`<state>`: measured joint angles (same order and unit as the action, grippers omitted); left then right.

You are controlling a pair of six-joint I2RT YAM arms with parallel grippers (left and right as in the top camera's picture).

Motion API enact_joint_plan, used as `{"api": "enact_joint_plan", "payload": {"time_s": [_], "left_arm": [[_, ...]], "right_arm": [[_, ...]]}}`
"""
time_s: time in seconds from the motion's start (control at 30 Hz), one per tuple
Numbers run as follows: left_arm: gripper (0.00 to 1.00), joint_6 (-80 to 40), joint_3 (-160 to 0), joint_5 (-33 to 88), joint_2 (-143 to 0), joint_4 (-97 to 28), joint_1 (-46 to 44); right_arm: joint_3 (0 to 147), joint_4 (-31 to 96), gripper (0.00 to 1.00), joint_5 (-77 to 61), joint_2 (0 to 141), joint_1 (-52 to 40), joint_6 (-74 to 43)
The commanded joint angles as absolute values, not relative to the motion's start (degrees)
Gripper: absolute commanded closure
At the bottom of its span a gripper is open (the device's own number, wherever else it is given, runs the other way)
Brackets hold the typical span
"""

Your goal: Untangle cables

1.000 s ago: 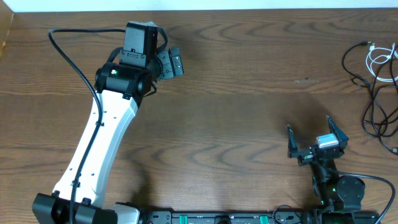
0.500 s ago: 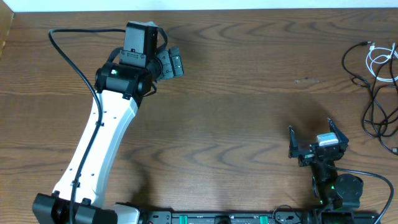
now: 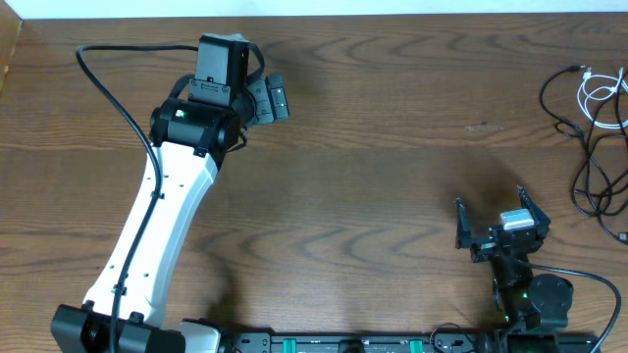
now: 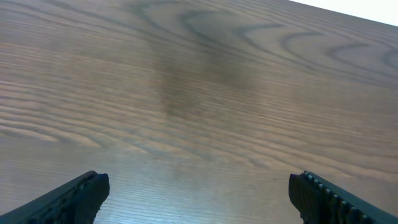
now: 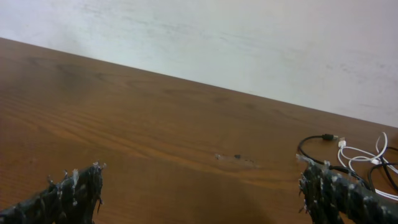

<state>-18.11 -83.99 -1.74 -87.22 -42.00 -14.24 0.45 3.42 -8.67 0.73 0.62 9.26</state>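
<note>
Two arms work over a wood-grain table [image 3: 392, 127]. At the left, the white link [image 3: 162, 216] of the left arm stretches toward the far-left part of the table. The left gripper [image 3: 270, 98] hangs there with its jaws spread wide and nothing between them. Its wrist camera shows only wood grain between the two dark fingertips [image 4: 81, 196].

Right of centre, near the front edge, the right gripper [image 3: 494, 218] also stands with its jaws wide apart and empty.

At the far right edge, well apart from both grippers, lie the black cables [image 3: 589, 167] in long loose loops. The white cable [image 3: 597, 96] is coiled at their far end and crosses them. Any print on the plugs is too small to read.
</note>
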Motion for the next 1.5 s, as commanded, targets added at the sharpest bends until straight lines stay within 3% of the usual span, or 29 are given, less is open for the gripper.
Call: {"api": "enact_joint_plan", "payload": {"time_s": [0.0, 0.37, 0.6, 0.87, 1.07, 1.47], "left_arm": [[0.03, -17.6, -85.1, -8.1, -86.8, -42.1, -13.8], [0.03, -17.0, -84.6, -8.6, -86.7, -46.0, -13.5], [0.03, -16.6, -83.2, -11.0, -79.6, -49.7, -11.2], [0.03, -15.8, -65.4, -4.8, -66.9, -27.1, -4.6], [0.03, -0.5, -48.6, 8.0, -53.6, -9.3, 1.5], [0.03, 4.1, -20.9, 9.6, -27.9, 3.3, 5.7]], "right_arm": [[0.3, 3.7, 0.01, -7.9, 0.3, 0.6, 8.8], [0.3, 3.7, 0.01, -7.9, 0.3, 0.6, 8.8], [0.3, 3.7, 0.01, -7.9, 0.3, 0.6, 8.8], [0.3, 3.7, 0.01, -7.9, 0.3, 0.6, 8.8], [0.3, 3.7, 0.01, -7.9, 0.3, 0.6, 8.8], [0.3, 3.7, 0.01, -7.9, 0.3, 0.6, 8.8]]}}
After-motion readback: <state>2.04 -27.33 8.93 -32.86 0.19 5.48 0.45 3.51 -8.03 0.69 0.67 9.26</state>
